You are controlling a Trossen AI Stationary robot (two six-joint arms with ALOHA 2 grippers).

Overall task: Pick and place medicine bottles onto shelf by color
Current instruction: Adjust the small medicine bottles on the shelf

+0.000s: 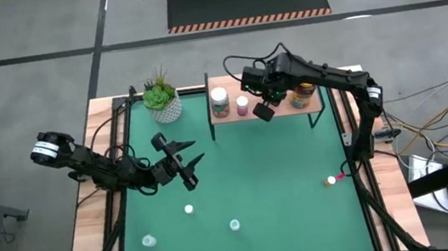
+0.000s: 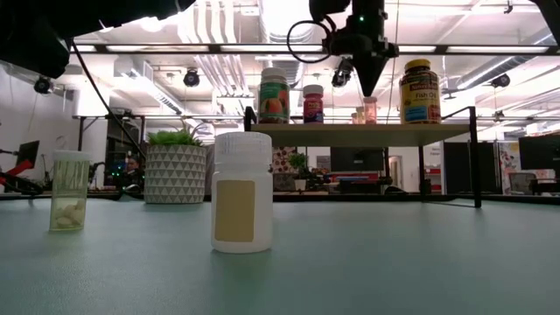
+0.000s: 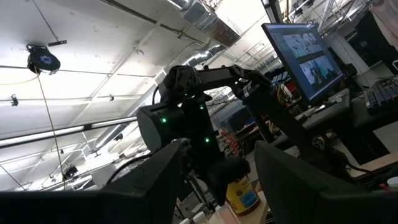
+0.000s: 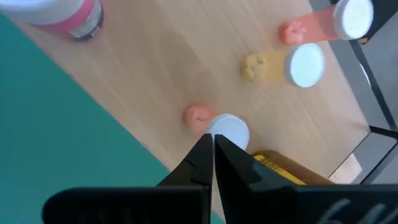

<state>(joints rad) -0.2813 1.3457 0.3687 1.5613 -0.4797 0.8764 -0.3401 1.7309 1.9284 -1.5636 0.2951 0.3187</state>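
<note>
Wood-topped shelf (image 1: 316,104) at twelve o'clock is crowded; right gripper (image 4: 212,149) hangs pinched shut and empty just above a pink vial (image 4: 217,124). Any sideways drift would likely topple it. Left gripper (image 1: 184,159), half open and empty, waits at nine o'clock; white bottle (image 1: 189,208) remains on the mat.

The shelf (image 1: 266,107) at upper centre was crowded: bottles (image 1: 219,102) on its left, an amber jar (image 1: 302,94) on its right, and the right gripper (image 1: 265,103) between them. The green mat (image 1: 265,180) at centre lay open. A plant (image 1: 162,99) blocked the upper-left corner. Small vials (image 1: 189,209) dotted the lower mat.
</note>
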